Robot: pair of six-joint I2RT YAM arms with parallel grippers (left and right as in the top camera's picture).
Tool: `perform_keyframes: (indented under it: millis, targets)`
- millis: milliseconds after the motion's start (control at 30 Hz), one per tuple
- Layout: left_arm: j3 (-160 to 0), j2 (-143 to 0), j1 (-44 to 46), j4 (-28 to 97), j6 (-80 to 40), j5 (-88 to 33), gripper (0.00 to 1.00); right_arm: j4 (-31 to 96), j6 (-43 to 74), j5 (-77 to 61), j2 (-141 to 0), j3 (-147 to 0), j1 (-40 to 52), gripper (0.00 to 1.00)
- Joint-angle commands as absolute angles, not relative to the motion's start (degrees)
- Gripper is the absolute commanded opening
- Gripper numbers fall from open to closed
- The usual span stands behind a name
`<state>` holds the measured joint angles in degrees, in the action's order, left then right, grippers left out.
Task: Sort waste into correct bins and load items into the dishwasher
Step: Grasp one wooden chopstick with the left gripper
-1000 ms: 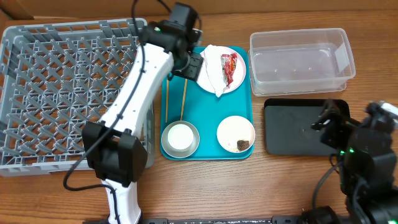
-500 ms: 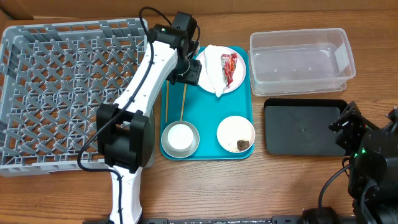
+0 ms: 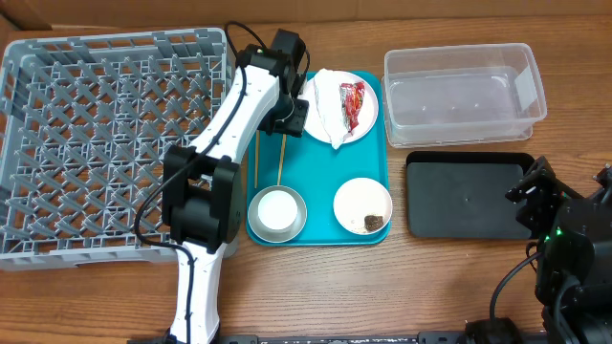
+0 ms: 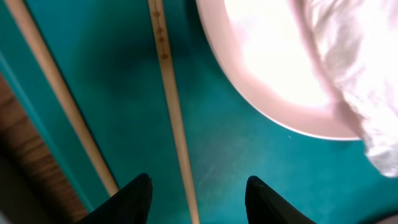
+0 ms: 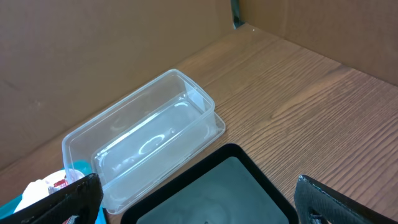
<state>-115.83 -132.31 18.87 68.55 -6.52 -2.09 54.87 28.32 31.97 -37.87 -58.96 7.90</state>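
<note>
My left gripper (image 3: 290, 117) is open, low over the teal tray (image 3: 320, 167) beside the round white plate (image 3: 368, 119). In the left wrist view its fingers (image 4: 196, 199) straddle one wooden chopstick (image 4: 171, 106); the other chopstick (image 4: 59, 99) lies to the left. The plate holds the white napkin (image 3: 325, 113) and the red wrapper (image 3: 353, 103). A grey metal bowl (image 3: 256, 222) holds a white cup (image 3: 277, 210). A small white bowl (image 3: 359, 199) holds a brown chunk (image 3: 374, 223). My right gripper (image 5: 199, 208) is open and empty over the black tray (image 5: 227, 186).
The grey dish rack (image 3: 96, 143) fills the left of the table. The clear tub (image 3: 464, 91) stands at the back right, with the black tray (image 3: 464, 196) in front of it. A cardboard wall runs along the back.
My left gripper has dropped closer to the chopsticks and its arm has swung right. The right arm has pulled back to the right, then held still.
</note>
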Motion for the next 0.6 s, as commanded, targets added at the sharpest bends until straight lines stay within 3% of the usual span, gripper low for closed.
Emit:
perform_keyframes:
  millis: [0, 267, 567]
  targets:
    - [-116.73, -134.28, 18.65, 67.53, -7.31, -1.19, 0.50, 54.61, 28.71, 32.95, -37.67, -60.07, 7.64, 1.00]
    - [-116.73, -134.67, 17.63, 62.96, -7.29, 0.58, 0.41, 54.61, 28.71, 32.93, -37.67, -60.07, 7.64, 1.00]
    - [-112.42, -134.72, 17.65, 59.94, -6.44, -0.21, 0.41, 54.61, 28.71, 32.95, -37.67, -60.07, 7.64, 1.00]
